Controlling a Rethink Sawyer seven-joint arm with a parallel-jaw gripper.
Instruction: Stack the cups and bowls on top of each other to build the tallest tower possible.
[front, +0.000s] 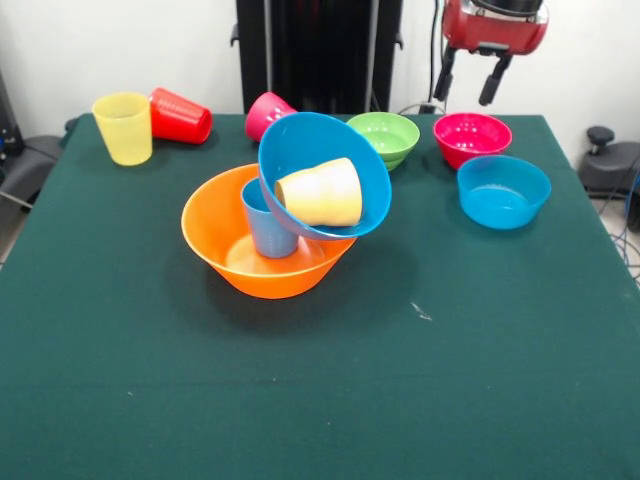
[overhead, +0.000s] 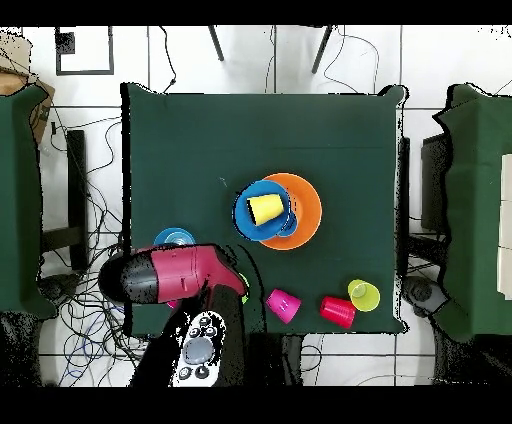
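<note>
Orange bowl (front: 268, 262) holds a blue cup (front: 266, 226), tilted blue bowl (front: 322, 172) and pale cup (front: 322, 192); remaining pieces unstacked; gripper (front: 472, 82) empty, fingers apart.

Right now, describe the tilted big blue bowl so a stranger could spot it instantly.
Find the large orange bowl near the middle of the green table. Leaning on a light blue cup standing inside it is the large blue bowl. Unlike the smaller blue bowl, it tilts steeply and cradles a pale orange cup.

Near half of table (front: 300, 400) bare, large orange bowl (front: 225, 255) cluster mid-table, cups, bowls along far edge
</note>
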